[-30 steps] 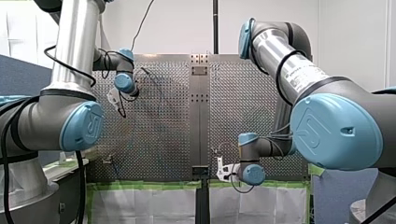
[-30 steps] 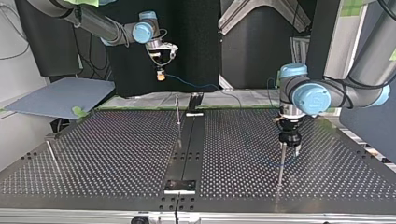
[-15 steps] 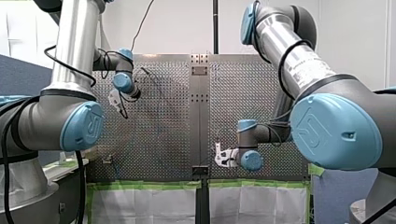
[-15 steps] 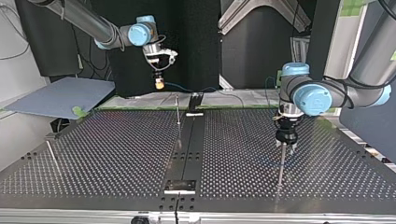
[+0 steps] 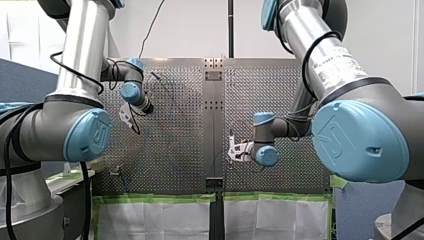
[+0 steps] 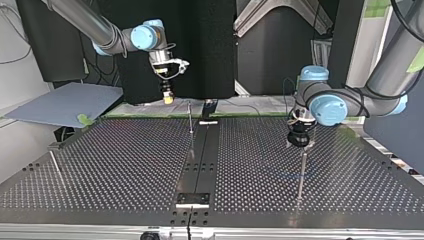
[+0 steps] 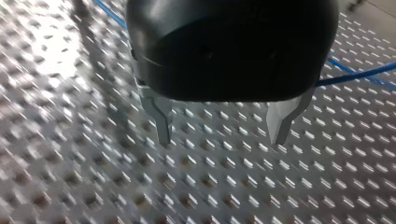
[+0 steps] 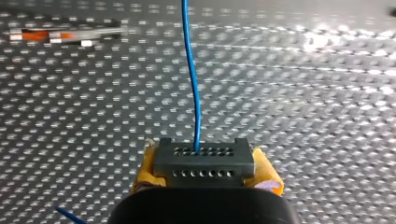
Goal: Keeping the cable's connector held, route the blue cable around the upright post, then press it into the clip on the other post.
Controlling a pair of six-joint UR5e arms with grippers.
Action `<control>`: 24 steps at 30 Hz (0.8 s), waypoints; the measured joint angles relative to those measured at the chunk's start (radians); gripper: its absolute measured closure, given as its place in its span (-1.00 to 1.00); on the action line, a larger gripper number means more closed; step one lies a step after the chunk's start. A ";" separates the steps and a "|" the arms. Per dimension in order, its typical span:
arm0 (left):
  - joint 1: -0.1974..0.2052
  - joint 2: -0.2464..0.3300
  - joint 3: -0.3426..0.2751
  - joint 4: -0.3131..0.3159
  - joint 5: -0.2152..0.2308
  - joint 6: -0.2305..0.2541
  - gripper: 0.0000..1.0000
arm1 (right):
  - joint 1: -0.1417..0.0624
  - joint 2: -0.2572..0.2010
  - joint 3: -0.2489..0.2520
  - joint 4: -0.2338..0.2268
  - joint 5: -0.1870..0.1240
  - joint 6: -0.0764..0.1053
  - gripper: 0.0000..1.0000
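My right hand (image 6: 168, 98) pinching connector (image 8: 204, 163), shifted lower, blue cable (image 8: 191, 70) trailing. My left hand (image 7: 222, 133) spread, empty, risen off post (image 6: 301, 172); routing unfinished.

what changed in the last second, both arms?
My right gripper moved down and slightly left in the top view, still shut on the connector, with the blue cable leading away from it. My left gripper moved up in that view, off the tip of the post; it is open and empty. The post itself has not moved.
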 joint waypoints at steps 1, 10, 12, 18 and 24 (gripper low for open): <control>0.000 -0.007 0.000 -0.008 -0.001 0.009 -1.00 | 0.000 -0.007 0.000 0.000 0.000 0.000 1.00; -0.004 -0.020 0.000 -0.069 0.001 0.058 -1.00 | 0.000 -0.057 0.001 0.000 -0.001 -0.002 1.00; -0.005 -0.020 0.000 -0.082 0.001 0.065 -1.00 | 0.000 -0.058 0.001 0.001 -0.001 -0.003 1.00; -0.006 -0.021 0.000 -0.128 0.005 0.079 -1.00 | -0.004 -0.057 0.030 -0.023 -0.001 0.005 1.00; -0.008 -0.021 0.000 -0.140 0.005 0.084 -1.00 | -0.006 -0.025 0.071 -0.072 -0.010 0.024 1.00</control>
